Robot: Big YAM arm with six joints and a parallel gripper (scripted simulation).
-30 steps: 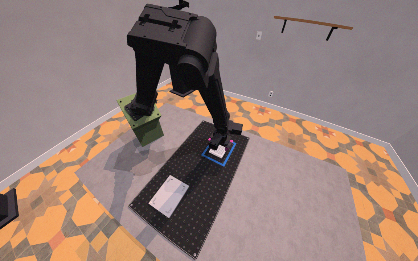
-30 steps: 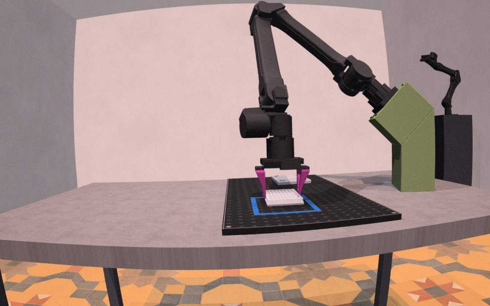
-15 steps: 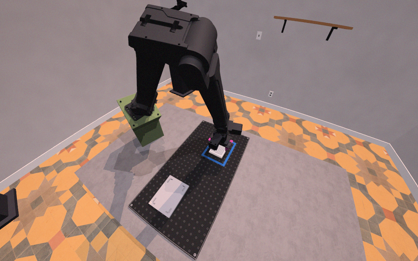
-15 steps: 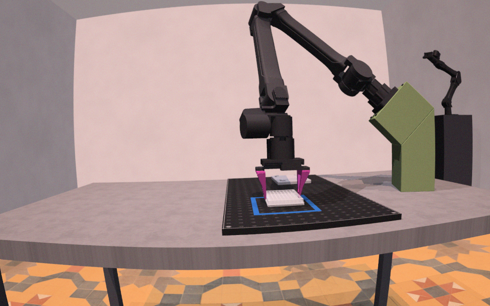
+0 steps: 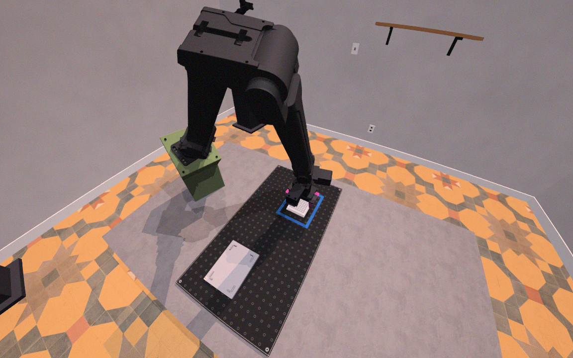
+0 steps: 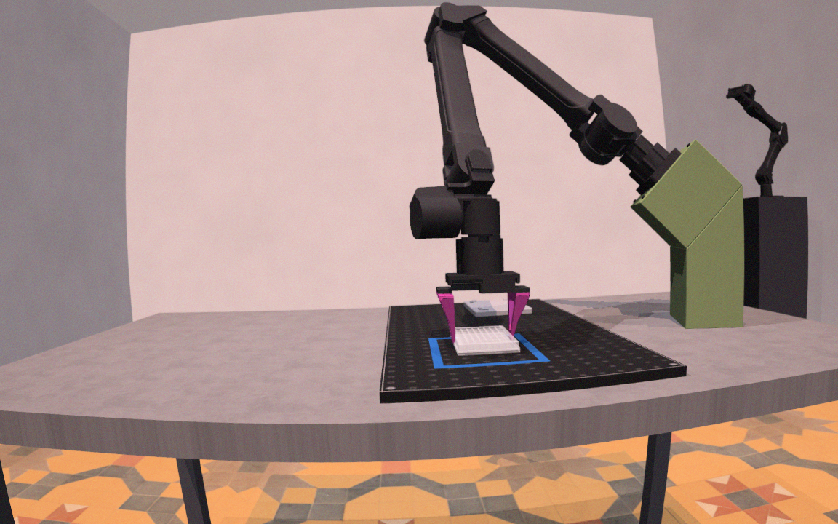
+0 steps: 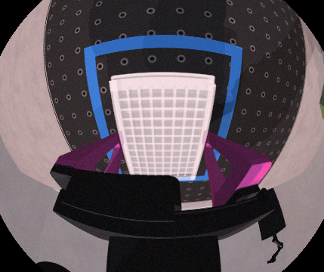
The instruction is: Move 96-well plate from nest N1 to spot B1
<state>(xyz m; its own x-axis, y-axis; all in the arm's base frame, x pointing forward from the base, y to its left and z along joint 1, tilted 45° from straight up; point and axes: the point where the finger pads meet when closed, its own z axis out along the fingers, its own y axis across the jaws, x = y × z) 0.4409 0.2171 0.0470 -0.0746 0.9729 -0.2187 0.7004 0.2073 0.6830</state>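
The white 96-well plate [image 6: 485,340] sits right way up inside the blue taped outline B1 [image 6: 487,351] on the black deck, its long sides along the outline's long sides. My gripper [image 6: 481,325] stands upright over it, its magenta fingers shut on the plate's two long sides about midway along. In the wrist view the plate [image 7: 163,123] fills the space between the fingers, with the outline [image 7: 162,56] around it. In the top view the plate [image 5: 299,206] lies within the outline [image 5: 300,212]. I cannot tell whether its base touches the deck.
The pale grey plate nest N1 [image 5: 231,268] lies empty at the other end of the black perforated deck [image 5: 261,249]. The green arm base block [image 6: 695,241] stands at the back right of the table. A black stand [image 6: 773,254] is behind it.
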